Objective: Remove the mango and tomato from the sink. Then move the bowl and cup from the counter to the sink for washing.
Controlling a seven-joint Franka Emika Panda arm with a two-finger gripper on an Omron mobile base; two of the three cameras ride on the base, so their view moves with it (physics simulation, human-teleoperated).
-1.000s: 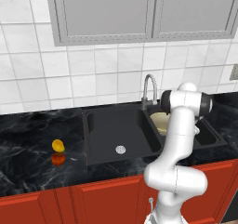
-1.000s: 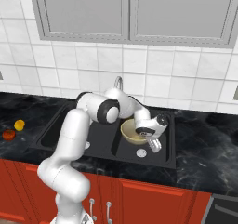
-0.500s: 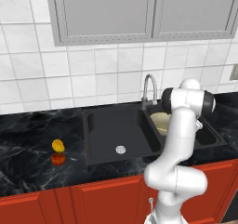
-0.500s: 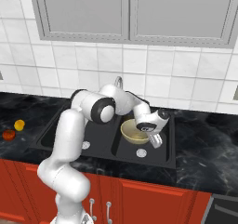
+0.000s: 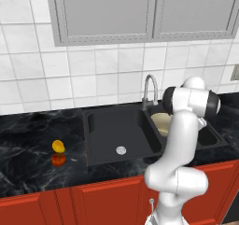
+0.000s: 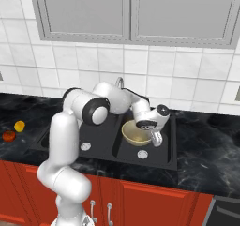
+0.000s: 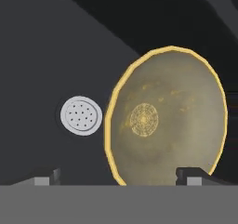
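Matt black sink [image 6: 166, 143]; glossy marbled counter [image 6: 206, 145]; smooth tan-yellow bowl [image 7: 167, 121].

One bowl [image 6: 136, 132]; one mango [image 5: 58, 146] — one tomato [image 5: 58, 159].

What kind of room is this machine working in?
A kitchen, computer-rendered by the look of it. A black double sink with a curved faucet is set in a dark marble counter. Grey cabinets hang on the white tiled wall, with red cupboards below.

Rendered kitchen: black double sink [image 5: 123, 135] with curved faucet [image 5: 148, 89], marble-dark counter [image 5: 32, 149], white tile wall [image 5: 93, 74], grey cupboards [image 5: 140, 9], red cabinets [image 5: 93, 200] below.
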